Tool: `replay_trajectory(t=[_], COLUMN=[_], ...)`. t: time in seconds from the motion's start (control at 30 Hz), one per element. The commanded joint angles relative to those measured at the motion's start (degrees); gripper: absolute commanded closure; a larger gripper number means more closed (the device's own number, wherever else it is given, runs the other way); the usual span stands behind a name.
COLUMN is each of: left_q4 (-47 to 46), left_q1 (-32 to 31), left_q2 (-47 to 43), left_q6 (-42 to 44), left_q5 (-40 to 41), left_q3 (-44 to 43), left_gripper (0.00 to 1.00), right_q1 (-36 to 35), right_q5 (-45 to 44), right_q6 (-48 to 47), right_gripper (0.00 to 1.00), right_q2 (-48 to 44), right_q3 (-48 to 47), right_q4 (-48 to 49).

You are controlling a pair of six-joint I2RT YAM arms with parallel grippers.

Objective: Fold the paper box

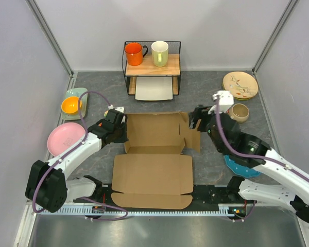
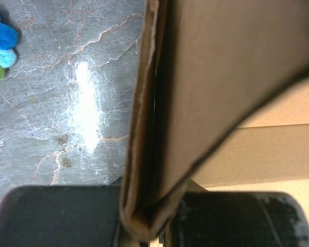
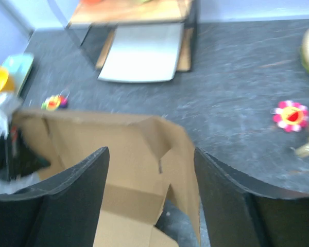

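The paper box (image 1: 153,172) is a large brown cardboard sheet lying mid-table, with its far half partly raised into walls. My left gripper (image 1: 121,129) is shut on the box's left wall, and in the left wrist view that doubled wall (image 2: 195,77) stands upright out of the gripper (image 2: 144,232). My right gripper (image 1: 194,123) hangs open at the box's right side. In the right wrist view the right flap (image 3: 183,170) stands between the dark fingers (image 3: 74,200), close to the right one, and the gripper (image 3: 152,198) is not closed on it.
A wooden shelf (image 1: 152,66) at the back carries an orange mug (image 1: 134,53) and a cream mug (image 1: 160,53), with a white tray (image 1: 154,88) beneath. A pink plate (image 1: 65,139) and an orange bowl (image 1: 71,105) sit left. A beige plate (image 1: 240,85), cup (image 1: 240,112) and blue plate (image 1: 242,169) sit right.
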State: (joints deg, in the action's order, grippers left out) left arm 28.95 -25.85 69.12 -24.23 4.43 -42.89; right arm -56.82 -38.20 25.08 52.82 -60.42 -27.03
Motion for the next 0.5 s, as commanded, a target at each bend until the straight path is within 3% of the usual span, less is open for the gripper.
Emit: replay_trajectory(t=[0.0, 0.07, 0.23, 0.33, 0.47], left_q4=[-2.93, -3.37, -3.46, -3.20, -3.02], left_q1=[-0.17, -0.17, -0.17, -0.17, -0.17], left_q2=[-1.18, -1.71, -3.29, -3.91, -4.70], left_q6=[1.73, 2.08, 2.08, 2.08, 2.17], left_q5=[-0.64, -0.65, 0.14, 0.32, 0.50], left_q3=[-0.44, 0.00, 0.79, 1.15, 1.50], left_gripper=[0.98, 0.98, 0.98, 0.98, 0.98], right_q1=[8.35, 11.71, 18.31, 21.03, 22.80], right_q5=[-9.71, -7.52, -2.42, 0.04, 10.47], right_q6=[4.00, 6.73, 11.13, 11.83, 10.35], right_gripper=[0.31, 0.40, 0.46, 0.45, 0.41], right_q2=[0.43, 2.02, 5.36, 6.77, 8.00], right_q3=[-3.47, -2.86, 2.76, 6.45, 11.80], right_q4=[-6.53, -9.00, -9.19, -7.96, -1.31])
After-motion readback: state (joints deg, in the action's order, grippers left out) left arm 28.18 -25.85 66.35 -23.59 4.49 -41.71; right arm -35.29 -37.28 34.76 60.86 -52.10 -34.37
